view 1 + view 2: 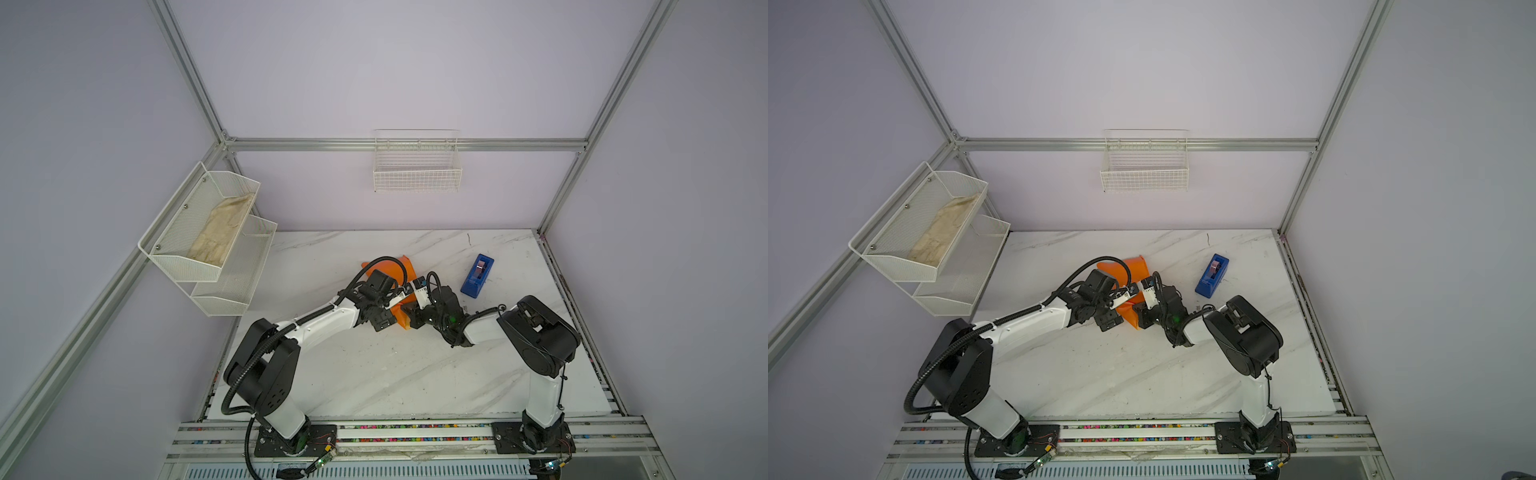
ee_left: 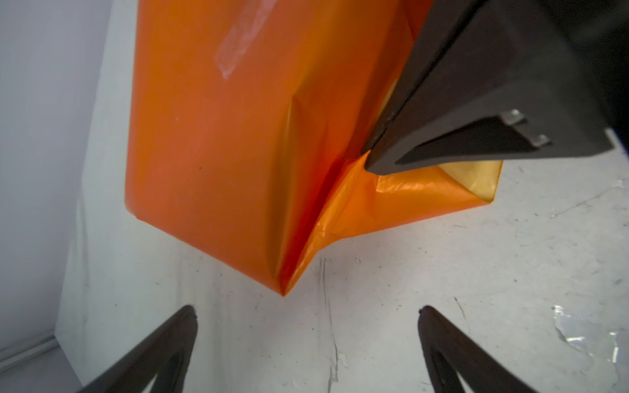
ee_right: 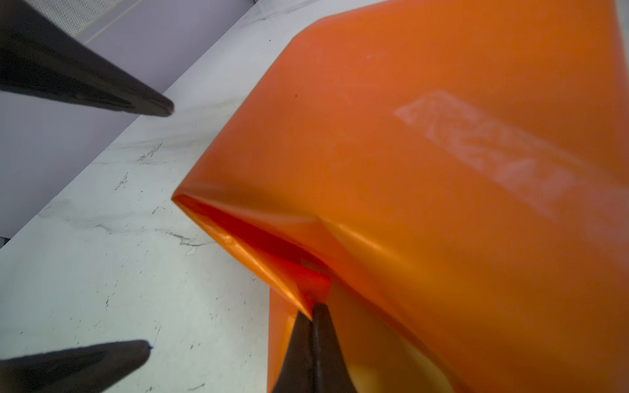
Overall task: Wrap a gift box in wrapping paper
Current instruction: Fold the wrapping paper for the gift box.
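Note:
The wrapping paper [image 2: 218,143], glossy orange, is folded round a box shape on the marble table [image 1: 374,374], and a strip of clear tape [image 2: 241,41] lies across its top. The gift box itself is hidden under it. In both top views the paper [image 1: 409,268] [image 1: 1138,270] shows between the two wrists. My right gripper [image 3: 313,308] is shut, its tips pinching the point of a fold at the open end flap. My left gripper [image 2: 308,309] is open wide, empty, just short of the parcel's lower corner [image 2: 284,289].
A blue tape dispenser [image 1: 477,276] stands to the right of the parcel. A torn scrap of clear tape [image 2: 578,333] lies on the table. A mesh shelf with a beige cloth [image 1: 220,232] hangs on the left wall, and a wire basket [image 1: 417,174] on the back wall.

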